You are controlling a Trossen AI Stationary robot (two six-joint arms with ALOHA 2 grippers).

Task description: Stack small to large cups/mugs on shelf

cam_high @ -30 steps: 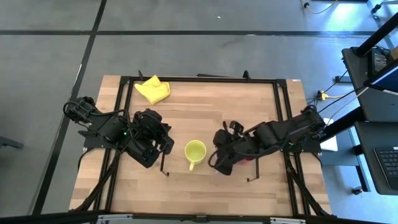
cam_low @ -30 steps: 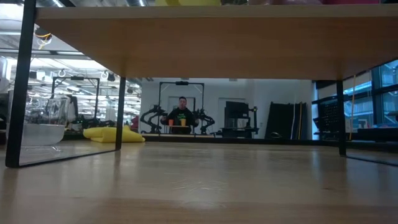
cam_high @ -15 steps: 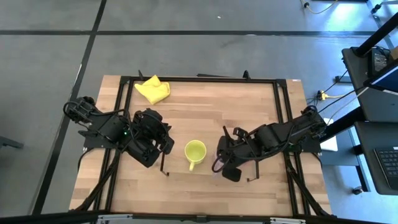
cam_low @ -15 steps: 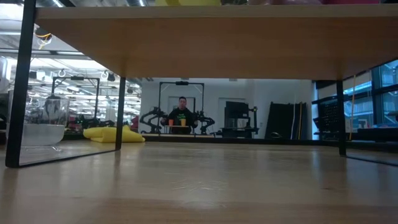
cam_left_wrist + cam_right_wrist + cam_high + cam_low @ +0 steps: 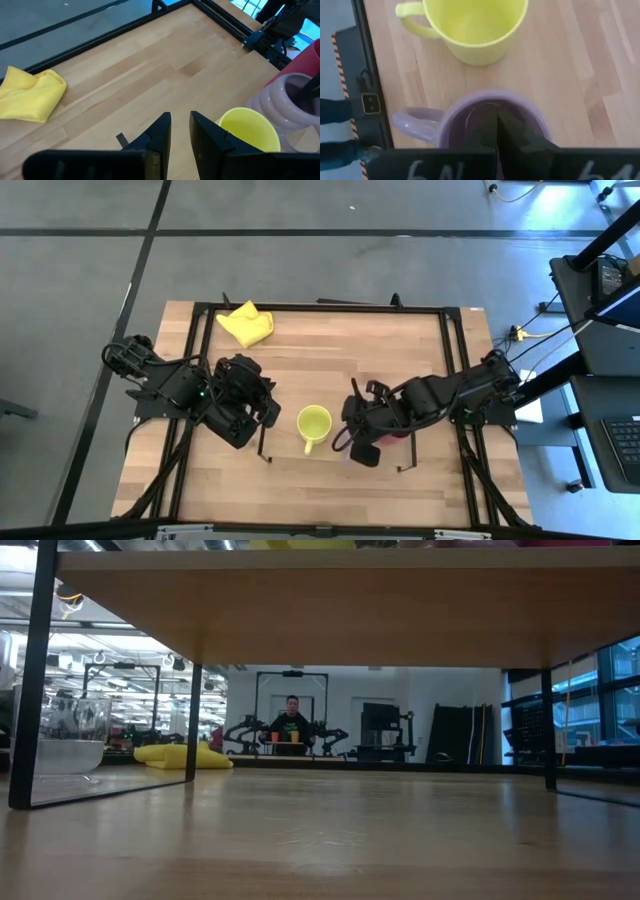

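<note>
On the light-wood shelf (image 5: 320,610) a yellow-green mug (image 5: 314,423) stands upright, its handle toward the near edge. To its right stands a purple mug (image 5: 470,125), with the red cup (image 5: 310,60) close behind it. My right gripper (image 5: 496,117) is shut and points down into the purple mug's mouth. My left gripper (image 5: 180,117) hovers left of the yellow-green mug, its fingers a little apart with nothing between them. A clear glass (image 5: 72,735) stands on the tabletop beside the shelf's left frame. My right gripper reaches from above with its shut fingers (image 5: 490,127) inside the purple mug's opening, the mug's handle (image 5: 412,125) sticking out to one side. The mug stands upright on the shelf. I cannot tell whether the fingers touch its inner wall or bottom.
A crumpled yellow cloth (image 5: 246,323) lies at the table's far left. Black frame rails (image 5: 320,308) run round the tabletop. Bare wood lies between the cloth and the mugs. A person (image 5: 291,725) sits far back in the room.
My right gripper has swung a little toward the near edge and back again over the purple mug, turning at the wrist and staying shut. The left arm has kept still.
</note>
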